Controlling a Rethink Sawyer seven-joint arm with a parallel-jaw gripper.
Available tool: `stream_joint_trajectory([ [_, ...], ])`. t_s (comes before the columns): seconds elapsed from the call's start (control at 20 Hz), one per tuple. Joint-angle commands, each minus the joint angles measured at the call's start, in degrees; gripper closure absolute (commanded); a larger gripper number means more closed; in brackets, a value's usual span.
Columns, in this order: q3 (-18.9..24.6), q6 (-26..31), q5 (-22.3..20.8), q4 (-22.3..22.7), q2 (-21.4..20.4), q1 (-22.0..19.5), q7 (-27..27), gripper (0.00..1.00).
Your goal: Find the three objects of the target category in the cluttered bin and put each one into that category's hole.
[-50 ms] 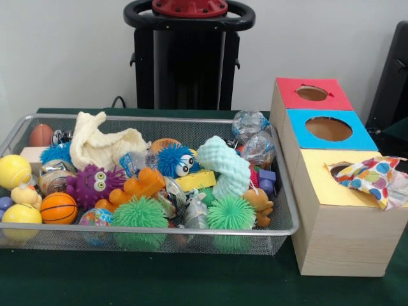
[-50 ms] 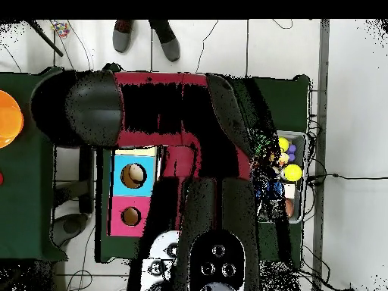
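A wire mesh bin (image 1: 159, 231) is heaped with toys. On top lie a white cloth (image 1: 102, 143), a mint green foam piece (image 1: 223, 167), two green spiky balls (image 1: 139, 213), a purple spiky creature (image 1: 94, 185), a blue one with eyes (image 1: 175, 159), a small basketball (image 1: 58, 208), yellow balls (image 1: 14, 171) and clear balls (image 1: 250, 124). Right of the bin stands a wooden box with a red hole (image 1: 312, 93), a blue hole (image 1: 328, 129) and a yellow top (image 1: 319, 178). A spotted cloth (image 1: 373, 178) sticks out of the yellow hole. No gripper shows in either view.
In the overhead view the red and black arm (image 2: 174, 114) stretches across the table and hides most of it. The box's blue panel (image 2: 135, 174) and red panel (image 2: 130, 216) show to its left, the bin's end (image 2: 292, 174) to its right. A person's shoes (image 2: 144, 36) stand at the top edge.
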Motion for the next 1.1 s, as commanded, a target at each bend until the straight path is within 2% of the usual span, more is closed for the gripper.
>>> stream_joint_trajectory([
  [0.05,5.8,-5.8,-3.6,6.3,6.4,-0.8,-4.7,1.00],
  [0.55,7.2,-11.3,-5.0,6.2,11.3,-1.8,-4.5,1.00],
  [1.1,5.7,-9.1,-7.2,0.9,13.3,-1.0,-2.9,1.00],
])
